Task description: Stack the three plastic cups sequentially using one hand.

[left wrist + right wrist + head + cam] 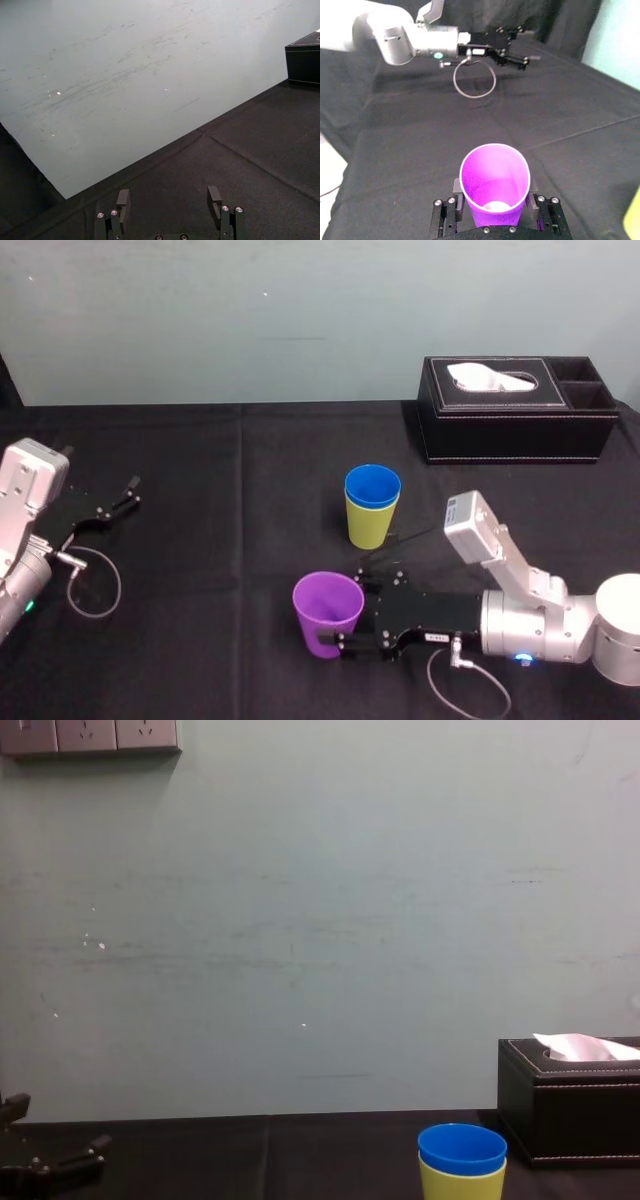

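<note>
So your right tool (335,622) was clamped on the purple cup (327,608), one jaw on each side. The cup was upright, mouth up, at the near middle of the desk (220,570). Couldn't tell if it sat on the black cloth or hung just above it. The blue cup (372,486) was nested in the yellow-green cup (369,527), a bit farther back and to the right. The black tissue box (515,420) was at the far right. Your left tool (120,498) sat parked at the left, jaws spread, holding nothing.

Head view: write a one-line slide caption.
Right claw holds the purple cup beside the blue cup nested in the yellow-green cup; left claw rests open at left.
</note>
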You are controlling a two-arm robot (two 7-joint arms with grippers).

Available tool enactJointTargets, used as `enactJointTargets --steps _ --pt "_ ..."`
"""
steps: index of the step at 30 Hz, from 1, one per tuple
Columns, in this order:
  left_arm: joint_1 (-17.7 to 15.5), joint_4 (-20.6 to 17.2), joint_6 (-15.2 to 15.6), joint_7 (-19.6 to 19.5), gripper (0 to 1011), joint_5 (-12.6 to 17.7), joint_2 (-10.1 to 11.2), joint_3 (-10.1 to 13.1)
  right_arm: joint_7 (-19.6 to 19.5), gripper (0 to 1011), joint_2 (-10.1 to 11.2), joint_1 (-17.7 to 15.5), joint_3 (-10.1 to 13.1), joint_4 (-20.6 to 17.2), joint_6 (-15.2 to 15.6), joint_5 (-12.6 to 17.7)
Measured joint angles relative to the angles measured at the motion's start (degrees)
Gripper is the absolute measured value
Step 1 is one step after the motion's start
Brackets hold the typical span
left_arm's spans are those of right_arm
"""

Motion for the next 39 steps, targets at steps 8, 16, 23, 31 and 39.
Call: enactJointTargets --steps 8,16,23,31,39 --pt "0.0 0.0 0.0 0.0 1012 0.0 0.0 0.0 -5.6 728 3.0 -2.6 3.2 -8.5 5.3 0.7" --pt "0.0 0.0 0.0 0.0 1011 0.0 0.0 0.0 -8.6 728 4.9 -3.0 6.3 -13.5 10.3 2.7" --pt "0.0 0.0 0.0 0.0 1011 0.0 0.0 0.0 -11.0 728 5.5 -2.2 8.4 -15.4 12.3 3.4" --pt "0.0 0.0 0.0 0.0 1012 0.0 0.0 0.0 -13.0 728 4.0 0.3 10.2 -14.3 14.7 4.9" --pt "0.0 0.0 0.0 0.0 1011 0.0 0.0 0.0 -14.0 728 1.8 3.6 10.4 -10.1 16.4 6.5"
